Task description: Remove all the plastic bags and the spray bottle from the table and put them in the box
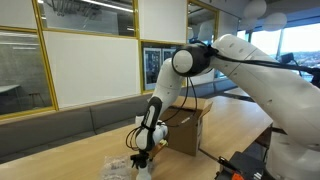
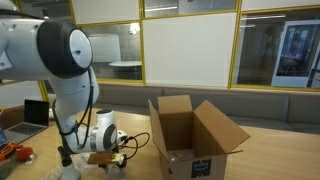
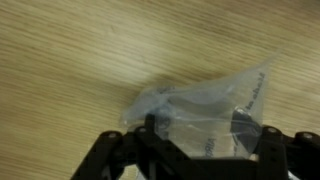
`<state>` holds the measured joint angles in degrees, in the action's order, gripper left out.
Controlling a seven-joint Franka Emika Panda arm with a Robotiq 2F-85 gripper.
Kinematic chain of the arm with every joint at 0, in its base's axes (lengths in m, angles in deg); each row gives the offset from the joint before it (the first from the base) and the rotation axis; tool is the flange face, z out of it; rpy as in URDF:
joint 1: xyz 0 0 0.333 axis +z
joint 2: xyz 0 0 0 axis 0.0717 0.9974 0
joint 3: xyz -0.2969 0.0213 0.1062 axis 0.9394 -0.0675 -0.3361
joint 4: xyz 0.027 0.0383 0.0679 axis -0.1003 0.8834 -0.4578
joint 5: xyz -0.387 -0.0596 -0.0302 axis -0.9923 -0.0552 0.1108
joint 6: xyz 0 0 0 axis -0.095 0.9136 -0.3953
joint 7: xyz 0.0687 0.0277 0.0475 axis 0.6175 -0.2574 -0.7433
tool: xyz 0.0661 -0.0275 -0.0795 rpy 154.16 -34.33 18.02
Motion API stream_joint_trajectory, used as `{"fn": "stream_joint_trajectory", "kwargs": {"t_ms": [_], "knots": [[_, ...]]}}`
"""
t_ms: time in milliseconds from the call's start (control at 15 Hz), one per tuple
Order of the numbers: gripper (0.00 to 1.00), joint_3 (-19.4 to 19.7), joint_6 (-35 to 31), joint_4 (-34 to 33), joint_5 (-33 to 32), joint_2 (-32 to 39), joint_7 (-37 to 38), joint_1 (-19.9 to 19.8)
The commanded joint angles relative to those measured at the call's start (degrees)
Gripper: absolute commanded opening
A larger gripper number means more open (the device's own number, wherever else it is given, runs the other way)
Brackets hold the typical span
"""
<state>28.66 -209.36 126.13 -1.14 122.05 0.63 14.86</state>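
Plastic bag, box on table

**An office floor with glass-walled meeting rooms**

Large glazed partitions in pale yellow frames line the back wall in both exterior views, like the fronts of meeting rooms. Behind one pane stands a round white table. A long grey upholstered bench runs along the wall below the glass. The long light-wood counter looks like a shared work desk, with an open laptop at one end. In an exterior view, tall windows let in daylight.
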Motion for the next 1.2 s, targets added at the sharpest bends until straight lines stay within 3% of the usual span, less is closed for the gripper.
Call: {"fn": "stream_joint_trajectory", "kwargs": {"t_ms": [0,333,600,1133], "knots": [[0.49,-0.9,-0.86,-1.15,1.13,0.93,-0.55,-1.13],[0.13,-1.24,-0.35,-0.72,1.54,-0.05,-0.7,-1.99],[0.08,1.08,0.85,1.23,0.63,-5.86,0.08,-1.28],[0.1,3.1,5.0,4.26,-1.02,-22.13,0.33,-0.8]]}}
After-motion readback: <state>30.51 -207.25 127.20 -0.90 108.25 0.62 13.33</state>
